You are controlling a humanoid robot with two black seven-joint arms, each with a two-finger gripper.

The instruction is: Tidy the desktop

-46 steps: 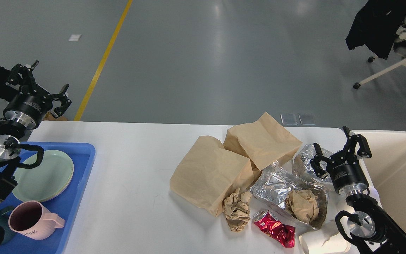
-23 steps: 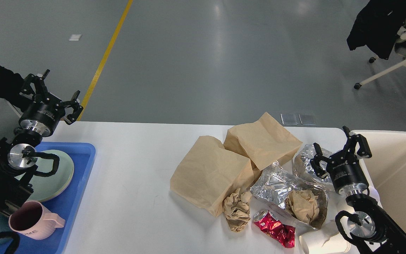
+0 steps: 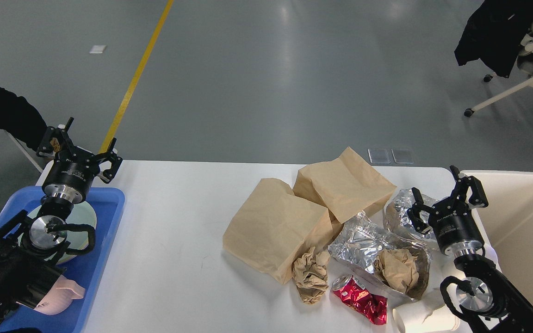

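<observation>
The white desktop [image 3: 174, 222] spans the view. On its right half lie two brown paper bags [image 3: 294, 217], crumpled silver foil [image 3: 363, 240], a crumpled brown paper ball [image 3: 310, 274], a crushed red can [image 3: 359, 298] and a white paper cup [image 3: 421, 317]. My left gripper [image 3: 79, 148] hangs open and empty over the desktop's far left corner, above the blue tray. My right gripper [image 3: 447, 194] stands open and empty by the foil, near the desktop's right end.
A blue tray [image 3: 104, 231] at the left holds a pale green plate [image 3: 83, 215] and a pink mug [image 3: 60, 296], partly hidden by my left arm. A cream bin [image 3: 521, 231] stands at the right. An office chair [image 3: 525, 60] sits on the floor beyond.
My left arm has swung right and toward the desktop, its gripper now over the far left corner. The right arm and the litter have not moved.
</observation>
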